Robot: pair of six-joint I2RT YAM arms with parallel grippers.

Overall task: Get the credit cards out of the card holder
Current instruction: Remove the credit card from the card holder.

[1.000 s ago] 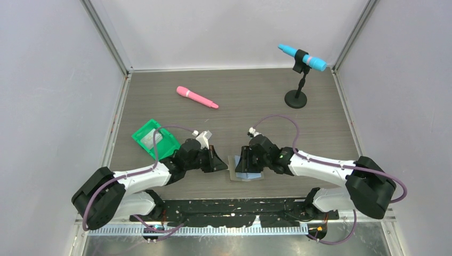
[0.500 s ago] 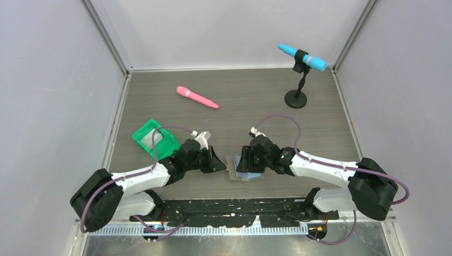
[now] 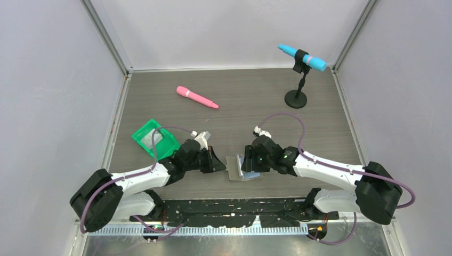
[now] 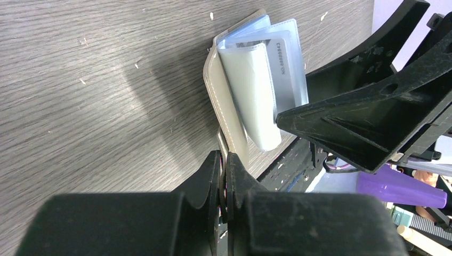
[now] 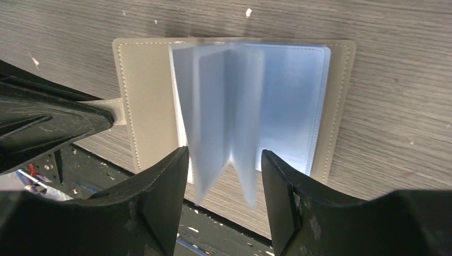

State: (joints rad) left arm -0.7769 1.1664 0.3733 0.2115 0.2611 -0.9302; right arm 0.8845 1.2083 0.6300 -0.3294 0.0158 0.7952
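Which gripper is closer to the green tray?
Left. The left gripper is between the green tray and the card holder, pinching its tab; the right gripper is farther, over the card holder.

Worktop (image 3: 240,106) is a dark grey-brown wood-grain board with little white flecks and scuffs up close. Three things are sitting on it. A pink pen-looking thing (image 3: 197,97) lies flat toward the back left, angled. A green tray (image 3: 154,140) is on the left side, turned at a slant, with something pale inside. A black stand (image 3: 296,99) with a round foot is at the back right, and it's holding a blue pen-like thing off the surface. The card holder (image 3: 233,169) is held open above the worktop by the left gripper, covers down, near the front edge in the middle, with its pale blue pockets fanned up.
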